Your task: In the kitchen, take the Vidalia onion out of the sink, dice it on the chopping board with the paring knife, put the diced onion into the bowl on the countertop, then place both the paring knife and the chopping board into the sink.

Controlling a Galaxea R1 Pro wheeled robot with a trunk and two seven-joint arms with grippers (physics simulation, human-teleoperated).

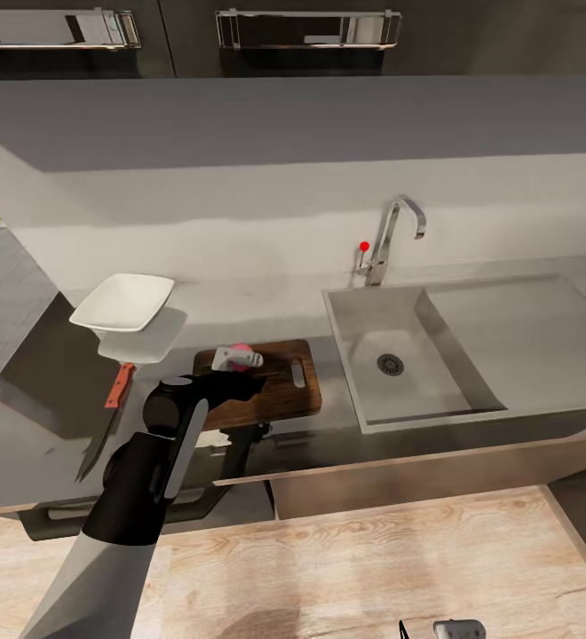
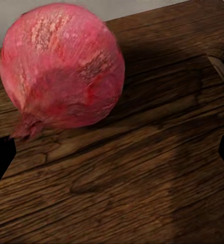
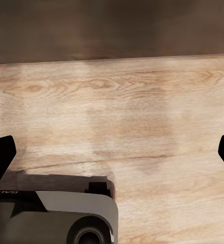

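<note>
Grey tabletop (image 1: 27, 435) carries the chopping board (image 1: 280, 382) with the whole Vidalia onion (image 2: 61, 66) already on it, released by the spread left claw (image 1: 237, 359); dicing with the paring knife (image 1: 108, 408), filling the bowl (image 1: 122, 302) and loading the sink (image 1: 399, 355) remain, right claw (image 3: 112, 152) spread idle.

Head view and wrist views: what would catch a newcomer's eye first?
The pinkish-red onion sits whole on the dark wooden chopping board, with the left gripper open over it. A red-handled knife lies on the grey countertop left of the board, below the white bowl.
</note>
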